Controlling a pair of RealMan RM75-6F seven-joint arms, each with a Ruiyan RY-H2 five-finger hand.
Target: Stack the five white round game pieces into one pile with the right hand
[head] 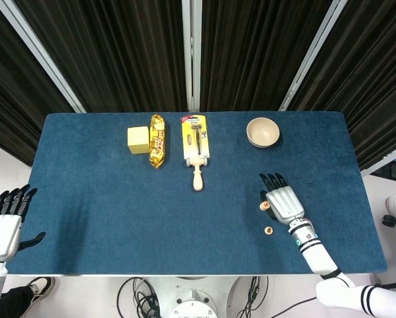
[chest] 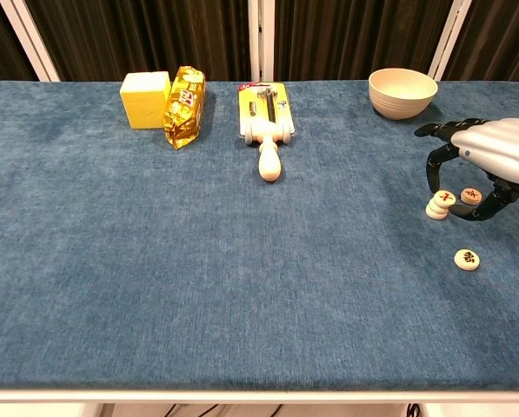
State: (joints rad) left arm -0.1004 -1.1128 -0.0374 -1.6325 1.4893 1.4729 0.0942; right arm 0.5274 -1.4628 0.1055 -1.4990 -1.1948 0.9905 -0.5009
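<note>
White pieces [chest: 441, 204] under right hand [chest: 494, 161]; fingers arched apart, top piece held between thumb and finger.

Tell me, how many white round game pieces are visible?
5 visible: a small stack of three, one beside it under the right hand, one apart, nearer the front edge.

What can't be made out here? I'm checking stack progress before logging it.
- Piece count: head view, right hand covers the pile; chest view, three layers can be counted.
- Piece by pile: chest view, it lies on the table, not pinched.
- Left hand: head view only, at the edge.
</note>
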